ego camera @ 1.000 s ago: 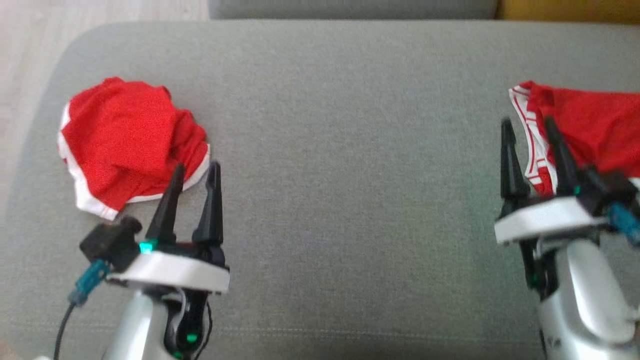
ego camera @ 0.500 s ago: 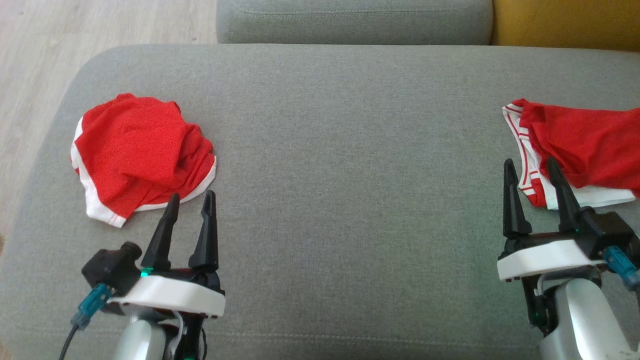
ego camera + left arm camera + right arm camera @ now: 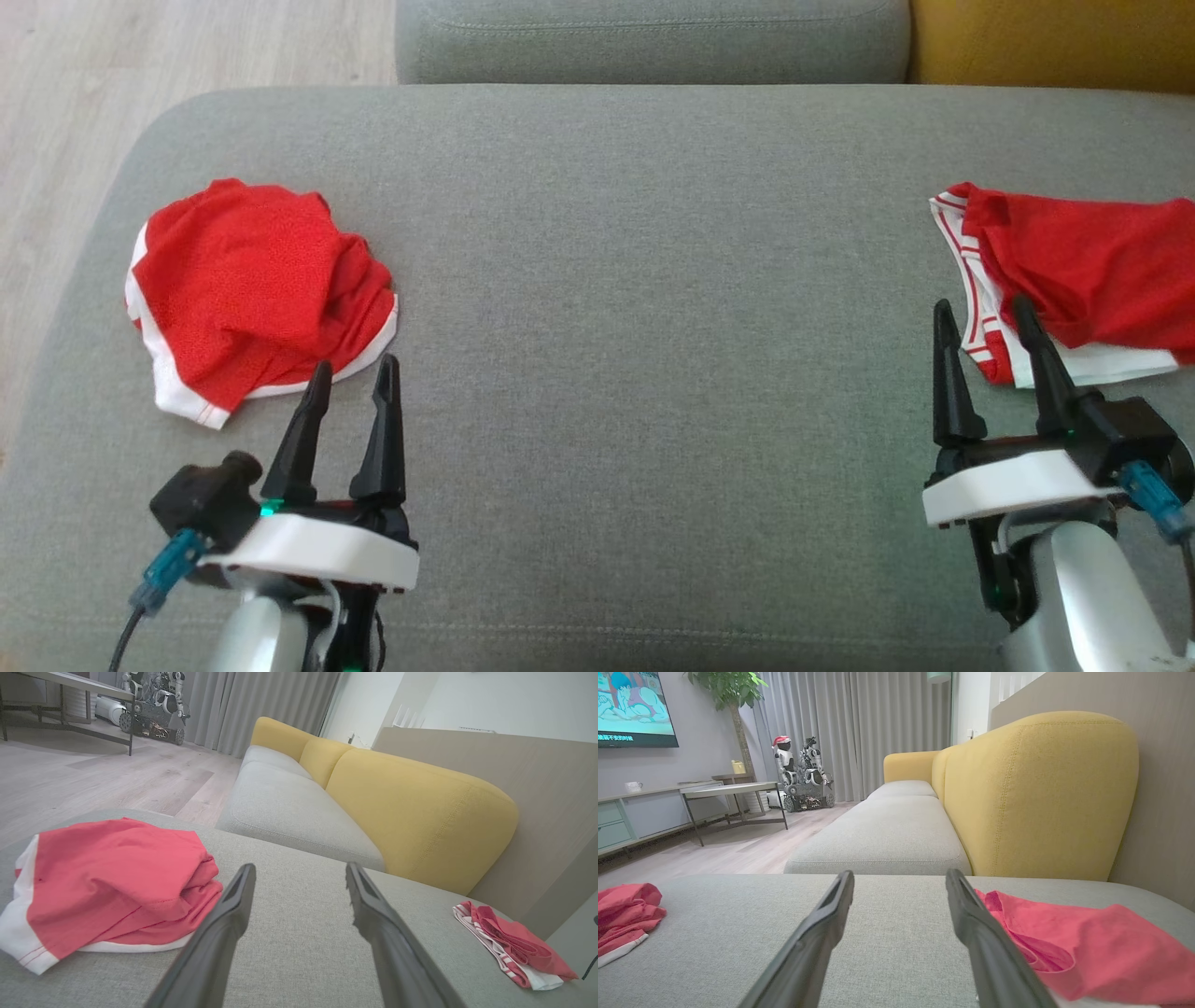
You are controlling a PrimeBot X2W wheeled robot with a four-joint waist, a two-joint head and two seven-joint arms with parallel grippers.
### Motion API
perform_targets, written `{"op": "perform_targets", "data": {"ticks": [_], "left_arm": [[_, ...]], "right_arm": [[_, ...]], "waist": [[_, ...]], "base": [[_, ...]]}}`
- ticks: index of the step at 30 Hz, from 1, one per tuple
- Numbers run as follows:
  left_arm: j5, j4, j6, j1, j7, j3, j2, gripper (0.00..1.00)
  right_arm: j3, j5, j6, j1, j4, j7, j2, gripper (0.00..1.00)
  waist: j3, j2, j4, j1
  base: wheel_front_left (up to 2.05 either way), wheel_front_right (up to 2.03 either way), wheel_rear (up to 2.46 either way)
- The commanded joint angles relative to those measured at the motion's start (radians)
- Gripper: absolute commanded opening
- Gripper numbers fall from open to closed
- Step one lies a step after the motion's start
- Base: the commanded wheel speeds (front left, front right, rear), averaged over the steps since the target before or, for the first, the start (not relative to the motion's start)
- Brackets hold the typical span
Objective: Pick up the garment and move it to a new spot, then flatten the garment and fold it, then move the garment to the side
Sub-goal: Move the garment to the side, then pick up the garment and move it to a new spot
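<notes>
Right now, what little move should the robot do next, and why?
Probably lower the left gripper onto the near hem of the left red garment: its jaws stand open and empty, tips right by that white edge, and the garment lies crumpled, not yet flattened.

Red garments: two, crumpled garment [image 3: 257, 289] and flatter garment [image 3: 1083, 271]
Pincers: two, left pincer [image 3: 356, 364], right pincer [image 3: 980, 302]
Grey seat cushions [image 3: 653, 327]: two

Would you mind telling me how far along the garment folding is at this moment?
Done, apparently: the red garment on the right lies roughly folded on the grey cushion. In hand: nothing; the left gripper and right gripper are both open and empty. Left: the red garment on the left lies rumpled, not yet flattened or folded.
</notes>
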Motion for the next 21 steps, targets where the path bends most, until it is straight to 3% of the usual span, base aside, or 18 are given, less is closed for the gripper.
{"op": "perform_targets", "data": {"ticks": [1,10,21], "left_arm": [[0.0,-0.033,0.005,-0.028,-0.005,0.029,0.009,1.0],[-0.006,-0.04,0.006,-0.032,-0.005,0.038,0.009,1.0],[-0.017,-0.065,0.02,-0.031,-0.005,0.071,0.009,1.0]], "right_arm": [[0.025,0.006,-0.001,-0.022,-0.027,-0.012,0.002,1.0],[0.055,0.007,-0.001,-0.015,-0.024,-0.01,0.002,1.0],[0.138,0.013,-0.001,-0.021,-0.035,0.009,0.002,1.0]], "waist": [[-0.001,0.0,0.004,0.0001],[-0.005,0.0,0.066,0.0001],[-0.001,0.0,0.234,0.0001]], "base": [[0.0,0.0,0.0],[0.0,0.0,0.0],[0.0,0.0,0.0]]}}
